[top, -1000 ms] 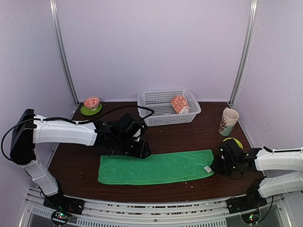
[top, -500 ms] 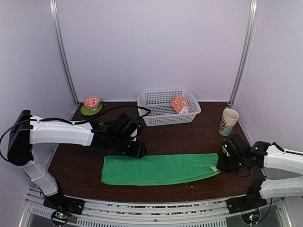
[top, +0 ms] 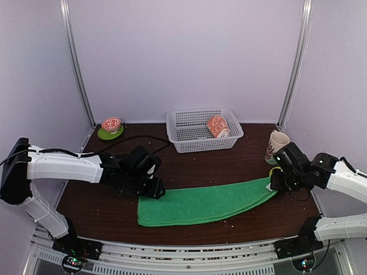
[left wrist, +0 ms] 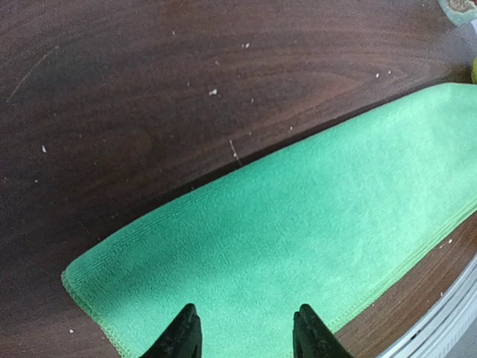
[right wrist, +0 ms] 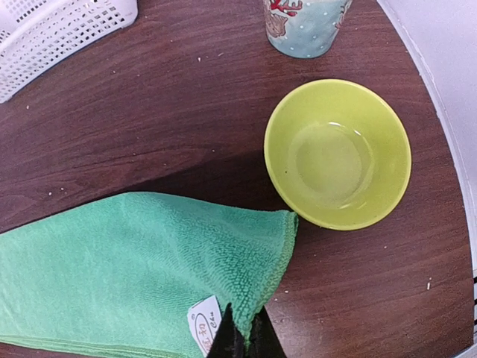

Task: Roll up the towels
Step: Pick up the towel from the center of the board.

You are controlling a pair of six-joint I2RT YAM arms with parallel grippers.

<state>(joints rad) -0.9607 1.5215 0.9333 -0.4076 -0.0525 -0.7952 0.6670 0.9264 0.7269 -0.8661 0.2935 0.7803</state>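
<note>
Bright green towel (top: 200, 201) lies flat and unrolled, a long strip along the near bench (top: 229, 160). Peach bunny towel (top: 218, 126) sits rolled in the white basket (top: 189, 117) behind: half done. Right fingers (right wrist: 242, 343) pinch the green towel's right corner; left fingers (top: 156, 190) hang parted over its left end, gripping nothing.

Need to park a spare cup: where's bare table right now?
Bare: the strip between basket and green towel, mid-table; the back gap between saucer and basket, though a cable crosses it. Crowded: right edge, where mug, yellow bowl and right pincer, shut on the towel's corner, bunch.
</note>
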